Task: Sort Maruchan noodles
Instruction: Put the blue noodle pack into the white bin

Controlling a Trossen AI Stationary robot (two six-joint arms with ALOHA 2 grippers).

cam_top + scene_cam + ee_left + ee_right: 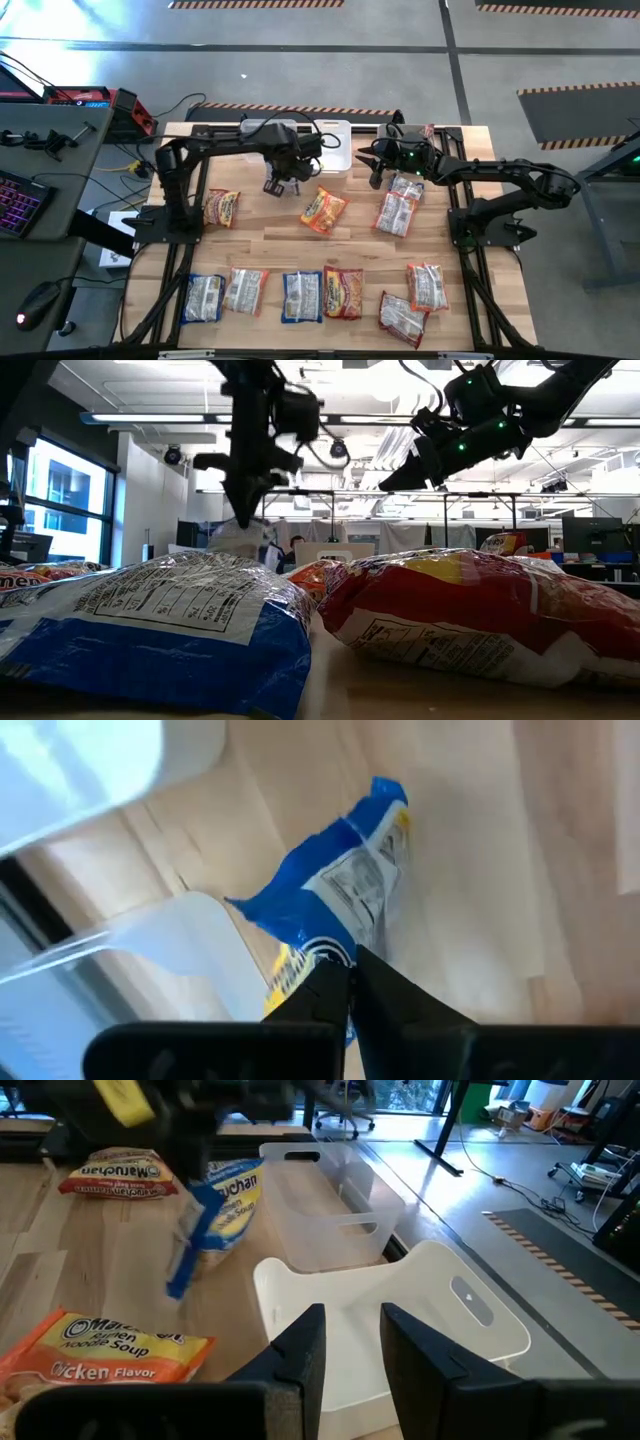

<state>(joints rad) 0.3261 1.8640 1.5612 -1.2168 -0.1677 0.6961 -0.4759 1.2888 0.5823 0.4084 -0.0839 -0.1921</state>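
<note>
Left gripper [348,982] fingers pinched on a blue packet [340,890], hanging above the counter [270,225] beside the bins [330,1190]. Right gripper [352,1342] waits beside a bin, fingers narrowly apart, empty. We judge next: carry the packet over a bin, release.

Grey concrete floor [400,60] with hazard-striped mats [575,90] surrounds the wooden table [350,245]; a desk [40,170] with a lit keyboard [18,200] stands alongside, under ceiling strip lights [150,418].

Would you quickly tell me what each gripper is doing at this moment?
Left gripper: shut on a blue-and-white noodle packet, lifted above the table.
Right gripper: open, holding nothing, beside the white bin.
</note>
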